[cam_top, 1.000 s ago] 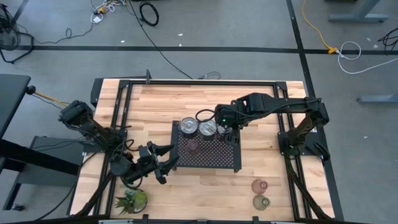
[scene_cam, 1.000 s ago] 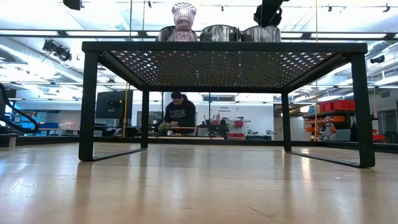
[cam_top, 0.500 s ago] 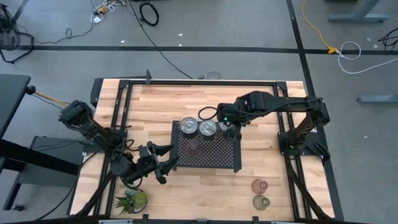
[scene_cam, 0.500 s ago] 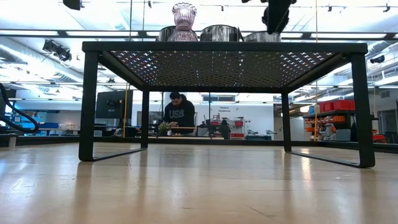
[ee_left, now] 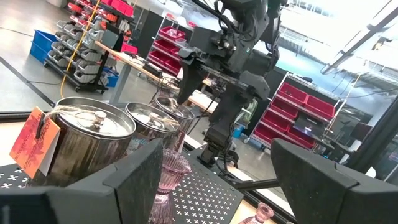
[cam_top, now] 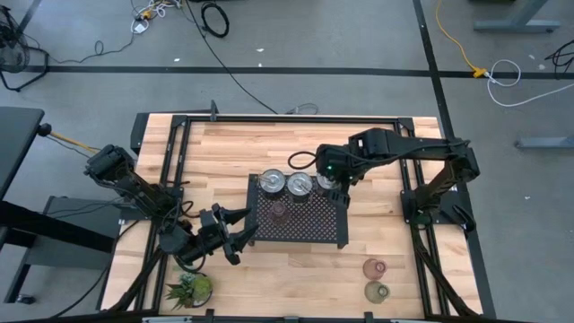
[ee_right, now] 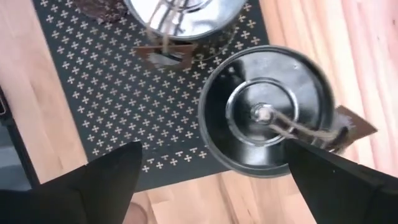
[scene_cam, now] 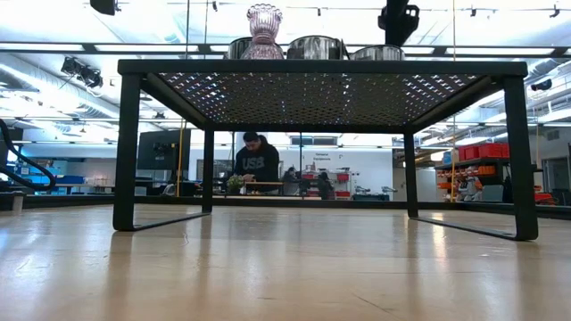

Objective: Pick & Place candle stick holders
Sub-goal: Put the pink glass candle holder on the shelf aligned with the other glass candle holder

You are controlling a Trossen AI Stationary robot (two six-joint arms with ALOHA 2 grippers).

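Three shiny silver holders stand in a row on the far edge of the black mesh tray point(cam_top: 314, 229): left point(cam_top: 271, 183), middle point(cam_top: 299, 185) and right point(ee_right: 267, 112). A pinkish glass holder point(cam_top: 278, 210) stands on the tray in front of them. A second pinkish holder point(cam_top: 374, 267) and a greenish one point(cam_top: 376, 292) stand on the table near the front right. My right gripper point(ee_right: 211, 168) is open and hovers just above the right silver holder, clear of it in the low view point(scene_cam: 398, 27). My left gripper point(cam_top: 240, 235) is open and empty by the tray's near left corner.
A small potted plant point(cam_top: 190, 289) stands at the table's near left corner. Black frame rails point(cam_top: 179, 152) run along the table's sides. Brown tags hang on strings from the silver holders point(ee_right: 348, 124). A person point(scene_cam: 255, 165) sits in the room beyond.
The right silver holder has sunk a little and now stands at the tray's far right. My right gripper kept about the same height and shifted slightly toward the table's right edge.
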